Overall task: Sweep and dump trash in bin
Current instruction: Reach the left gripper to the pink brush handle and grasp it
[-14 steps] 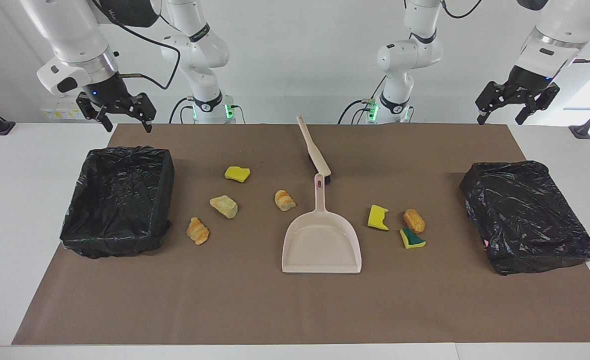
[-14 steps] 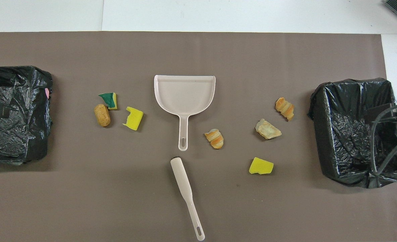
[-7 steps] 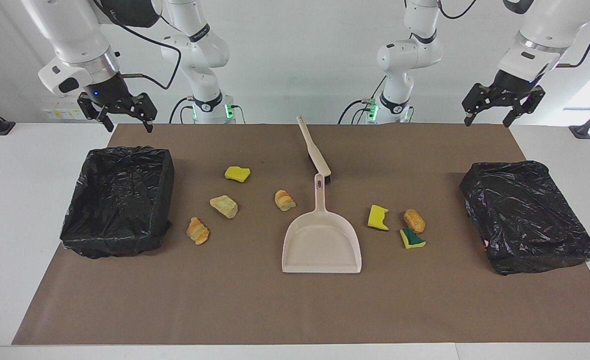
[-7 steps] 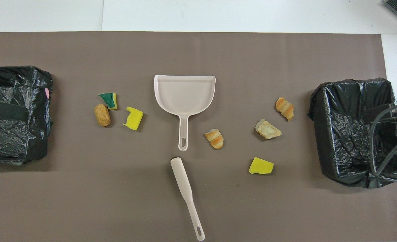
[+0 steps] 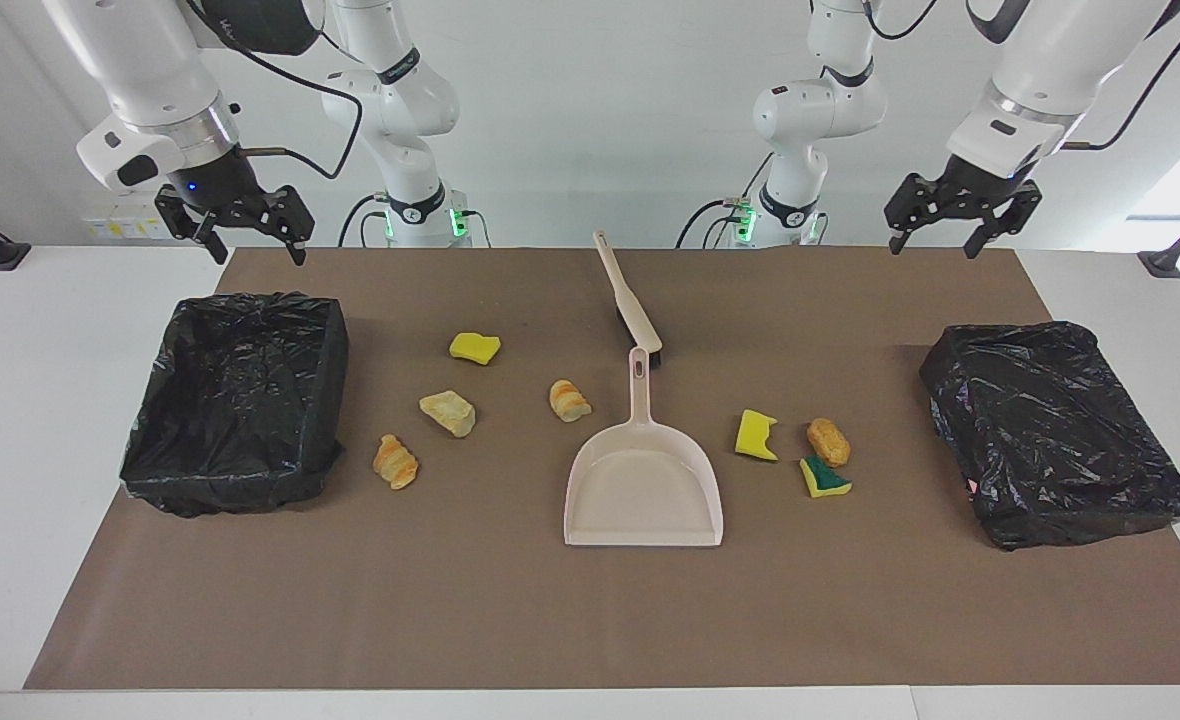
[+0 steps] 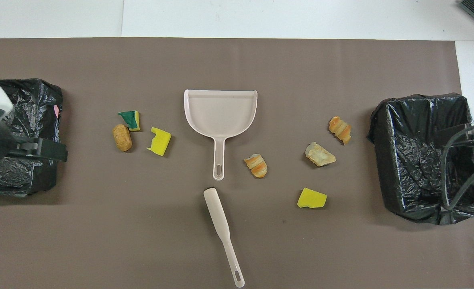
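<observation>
**Op A:** Facing view first: I have the left gripper up in the air over the mat's robot-side edge, toward the left arm's end. Jaws spread wide, nothing in them.

**Op B:** Same on mine. I see the right gripper hanging over the mat's robot-side corner, just above the open bin, fingers apart and empty.

**Op A:** Where is the trash against those jaws?

**Op B:** All of it lies flat on the mat, well apart from both grippers. I count four pieces toward the right arm's end: a yellow sponge nearest the robots, a pale lump, a striped bread piece beside the dustpan handle, and another bread piece close to the bin.

**Op A:** On my end I see three, bunched together: a yellow scrap, a tan lump and a green-topped sponge touching that lump. They sit between the dustpan and the covered bin.

**Op B:** I have the brush lying flat, nearer the robots than the dustpan, its head just by the pan's handle tip.

**Op A:** From overhead, my gripper overlaps the covered bin's edge, but it is raised.
</observation>
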Robot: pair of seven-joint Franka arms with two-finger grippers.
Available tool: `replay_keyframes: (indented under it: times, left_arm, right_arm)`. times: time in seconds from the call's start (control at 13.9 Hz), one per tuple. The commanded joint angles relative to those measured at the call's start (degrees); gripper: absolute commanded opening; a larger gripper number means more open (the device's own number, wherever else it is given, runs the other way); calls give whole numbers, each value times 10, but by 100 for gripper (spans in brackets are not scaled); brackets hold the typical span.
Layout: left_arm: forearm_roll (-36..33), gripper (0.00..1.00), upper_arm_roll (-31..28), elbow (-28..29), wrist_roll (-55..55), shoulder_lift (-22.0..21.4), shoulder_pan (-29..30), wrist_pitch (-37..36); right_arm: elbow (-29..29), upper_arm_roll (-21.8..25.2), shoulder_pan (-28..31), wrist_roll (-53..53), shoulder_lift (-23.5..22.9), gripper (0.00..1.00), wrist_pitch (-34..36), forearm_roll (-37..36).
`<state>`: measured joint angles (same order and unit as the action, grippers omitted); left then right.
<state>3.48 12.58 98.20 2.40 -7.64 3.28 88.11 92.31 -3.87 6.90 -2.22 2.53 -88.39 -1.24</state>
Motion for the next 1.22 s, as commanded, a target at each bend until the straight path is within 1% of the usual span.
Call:
replay_keyframes:
  times: [0.0,0.14,0.36,0.43,0.57,0.65,0.79,0.86,0.93,1.01,1.08,1.15]
  left_arm:
    - [21,100,-6,109,48,-69,-49,15]
    - [49,100,-5,135,107,-80,-80,21]
    - [78,100,-5,168,220,-90,-153,29]
    - [86,100,-5,185,263,-91,-186,54]
    - [86,100,-5,234,368,-98,-249,149]
    - [86,100,-5,252,403,-94,-278,175]
    - [86,100,-5,281,440,-78,-335,200]
    - [85,100,-5,303,471,-73,-359,228]
    - [84,100,-5,326,508,-51,-386,276]
    - [83,100,-5,336,539,-18,-410,318]
    - [82,100,-5,338,558,8,-422,346]
    - [82,100,-5,338,567,27,-427,358]
  right_arm:
    - [13,1,1,7,12,100,0,11]
    - [13,1,0,7,12,100,0,11]
    - [14,1,0,6,12,100,0,11]
    - [14,1,0,6,12,100,0,11]
    - [15,1,1,6,12,100,0,10]
    - [15,1,2,5,13,100,0,11]
    - [16,1,2,5,14,100,0,11]
    - [17,1,2,5,14,100,0,11]
    - [19,1,3,5,15,100,0,10]
    - [23,1,3,5,16,100,0,11]
    - [23,1,3,5,17,100,0,10]
    - [23,1,3,5,18,100,1,10]
